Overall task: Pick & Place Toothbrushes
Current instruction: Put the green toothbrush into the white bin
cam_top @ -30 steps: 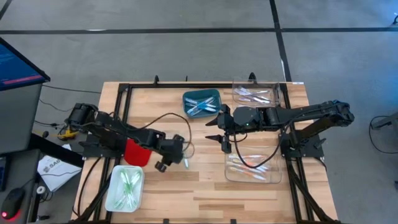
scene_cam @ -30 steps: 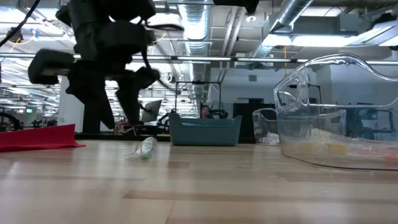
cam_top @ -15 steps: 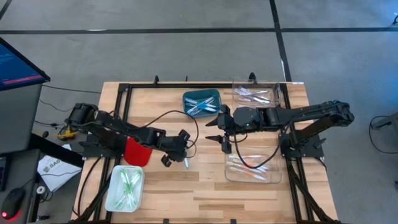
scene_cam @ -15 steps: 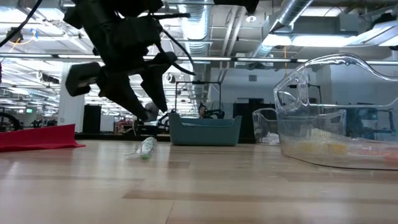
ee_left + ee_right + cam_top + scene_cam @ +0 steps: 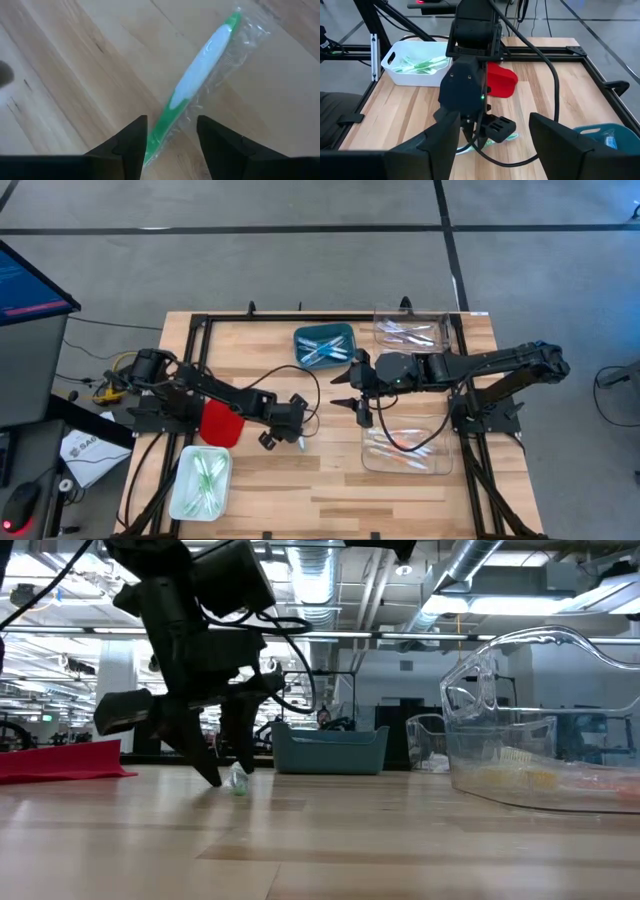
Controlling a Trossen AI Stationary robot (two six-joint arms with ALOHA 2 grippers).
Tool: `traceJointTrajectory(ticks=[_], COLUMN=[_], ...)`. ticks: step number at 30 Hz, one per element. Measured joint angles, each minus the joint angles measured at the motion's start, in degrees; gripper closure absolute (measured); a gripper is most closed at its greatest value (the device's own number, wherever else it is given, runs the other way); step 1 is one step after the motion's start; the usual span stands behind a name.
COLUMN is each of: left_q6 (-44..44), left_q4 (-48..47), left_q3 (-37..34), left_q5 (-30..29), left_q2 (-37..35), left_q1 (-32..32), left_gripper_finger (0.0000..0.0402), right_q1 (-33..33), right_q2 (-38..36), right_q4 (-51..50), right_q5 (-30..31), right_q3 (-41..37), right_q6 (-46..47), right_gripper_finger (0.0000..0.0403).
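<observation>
A light green toothbrush (image 5: 200,70) in a clear wrapper lies flat on the wooden table (image 5: 330,480), near its middle. My left gripper (image 5: 172,150) is open and points steeply down over it. One finger stands on each side of the toothbrush's handle end, low by the table in the low view (image 5: 230,778), and the handle end lies close beside one finger. My right gripper (image 5: 342,390) hangs open and high over the table's middle, with nothing between its fingers (image 5: 440,145).
A white tray (image 5: 202,480) with green toothbrushes sits near left, with a red object (image 5: 222,422) beside it. A teal tray (image 5: 325,345) with blue ones is far centre. Two clear containers (image 5: 410,332) (image 5: 405,445) stand on the right. A black cable (image 5: 300,380) loops over the left arm.
My left gripper has come down toward the table and a little toward its right edge, rolling at the wrist. Its fingers now straddle the green toothbrush, which has stayed where it lay. My right arm has kept still.
</observation>
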Motion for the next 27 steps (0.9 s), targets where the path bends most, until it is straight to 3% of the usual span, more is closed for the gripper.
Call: traceJointTrajectory(ticks=[3,8,12,16,21,27], left_q6=[-0.26,-8.08,-15.65,-17.8,-21.94,-34.46], left_q4=[-0.15,-0.29,-0.69,-1.4,-1.54,-2.7], left_q3=[0.02,-0.09,-0.16,-0.16,-0.18,0.77], left_q5=[-0.32,1.71,7.17,11.7,11.02,4.53], left_q2=[0.24,0.19,0.34,0.45,0.45,-1.59], left_q1=[0.0,0.79,3.26,5.07,4.19,2.35], left_gripper_finger=[0.0229,0.0235,0.0268,0.0313,0.0381,0.0394], right_q1=[0.0,0.0,0.0,0.0,0.0,0.0], right_q2=[0.0,0.0,0.0,0.0,0.0,0.05], right_q4=[0.0,0.01,0.02,0.02,0.04,0.04], right_q5=[0.0,0.02,0.02,0.02,0.04,0.04], right_q3=[0.0,0.0,0.0,0.0,0.0,0.0], right_q6=[0.0,-0.01,0.01,0.03,0.03,0.05], right_gripper_finger=[0.017,0.017,0.017,0.017,0.017,0.017])
